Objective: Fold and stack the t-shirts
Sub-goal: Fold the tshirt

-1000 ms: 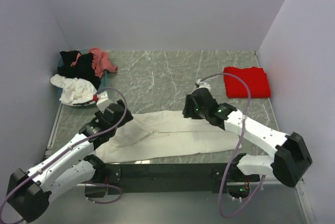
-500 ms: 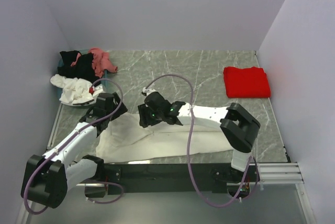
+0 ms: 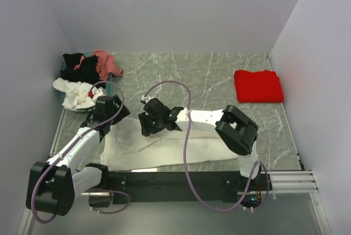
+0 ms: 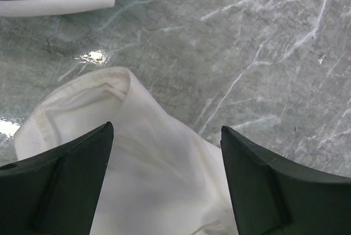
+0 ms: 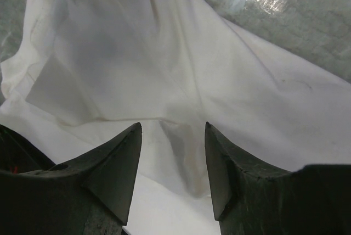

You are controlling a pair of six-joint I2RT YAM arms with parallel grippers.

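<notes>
Right arm's swinging leftward across the surface (image 3: 181,76); its end effector (image 3: 147,128) is now hovering over the cream t-shirt (image 3: 164,148), fingers apart, gripping nothing. Left end effector (image 3: 108,113) is hanging wide open, empty, over the shirt's left hemmed edge. Shirt's lying w/ long axis left-right along the near edge. Both arms are crowding its left half.

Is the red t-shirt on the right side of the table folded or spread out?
Folded. The red t-shirt lies as a compact rectangle with no sleeves sticking out.
</notes>
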